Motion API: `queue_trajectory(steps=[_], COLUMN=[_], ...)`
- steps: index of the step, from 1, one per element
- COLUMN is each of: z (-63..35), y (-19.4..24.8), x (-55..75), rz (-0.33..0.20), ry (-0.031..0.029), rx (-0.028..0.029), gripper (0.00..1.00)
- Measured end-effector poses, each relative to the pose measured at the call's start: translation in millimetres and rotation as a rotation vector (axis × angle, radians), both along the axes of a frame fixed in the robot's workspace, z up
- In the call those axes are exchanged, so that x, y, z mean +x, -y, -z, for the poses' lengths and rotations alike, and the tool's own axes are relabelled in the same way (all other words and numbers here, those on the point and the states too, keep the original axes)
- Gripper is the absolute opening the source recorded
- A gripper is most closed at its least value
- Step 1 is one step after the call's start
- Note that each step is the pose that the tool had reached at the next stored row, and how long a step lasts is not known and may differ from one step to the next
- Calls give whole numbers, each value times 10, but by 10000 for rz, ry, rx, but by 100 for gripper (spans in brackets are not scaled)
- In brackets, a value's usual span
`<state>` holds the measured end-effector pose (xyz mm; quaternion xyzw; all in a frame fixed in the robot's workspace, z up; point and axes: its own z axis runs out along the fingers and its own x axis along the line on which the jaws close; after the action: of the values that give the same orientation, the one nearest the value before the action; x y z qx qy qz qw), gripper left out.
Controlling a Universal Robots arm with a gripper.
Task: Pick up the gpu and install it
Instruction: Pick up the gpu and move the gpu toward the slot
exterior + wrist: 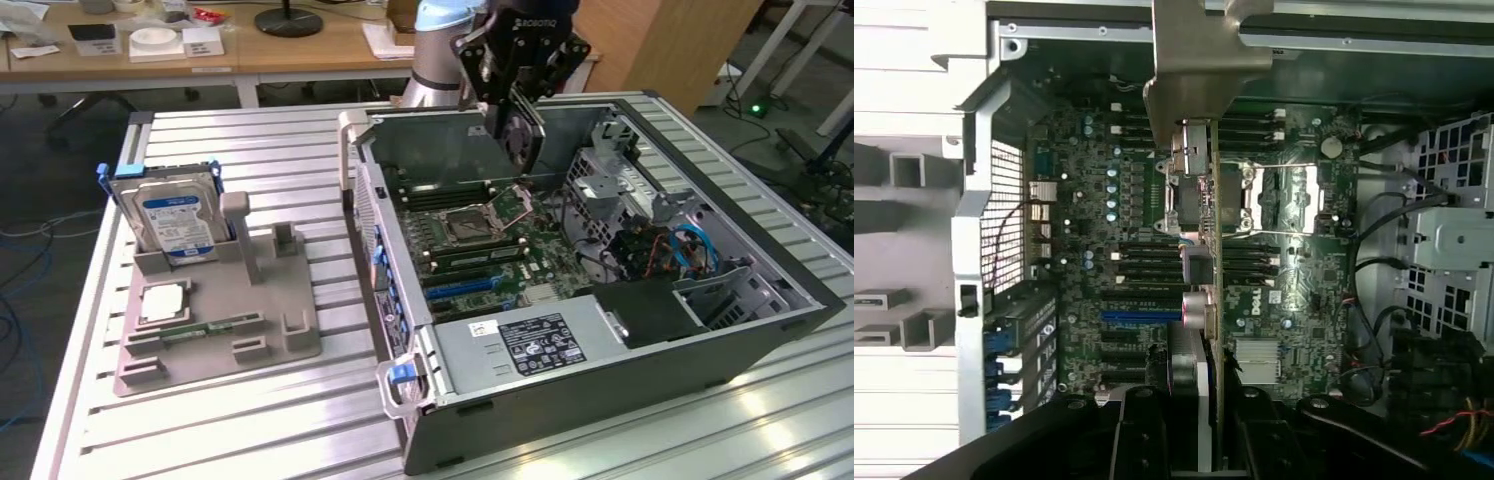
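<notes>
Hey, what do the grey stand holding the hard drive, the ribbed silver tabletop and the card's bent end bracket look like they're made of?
Grey slotted stand: matte, even grey, chunky moulded blocks, so probably plastic. Ribbed silver tabletop: bright reflective slats, likely aluminium. Bent end bracket on the thin flat gpu card: dull metallic sheen, folded thin, seemingly sheet steel.

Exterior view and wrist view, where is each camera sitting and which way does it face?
Exterior view: off the arm, raised, looking down at an angle into the open computer case; the arm and gripper show, gripping the gpu.
Wrist view: on the wrist, looking down past the gpu onto the motherboard; its fingers show.
Shared: gpu, motherboard, computer case.
</notes>
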<state>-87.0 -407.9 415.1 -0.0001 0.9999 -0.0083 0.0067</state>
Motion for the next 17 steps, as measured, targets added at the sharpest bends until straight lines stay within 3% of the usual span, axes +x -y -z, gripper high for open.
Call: queue_trajectory(steps=[11,17], z=[1,1], y=[0,0], x=[324,332], rz=[0,-1], ry=[0,0], rx=[0,1], gripper=[28,28])
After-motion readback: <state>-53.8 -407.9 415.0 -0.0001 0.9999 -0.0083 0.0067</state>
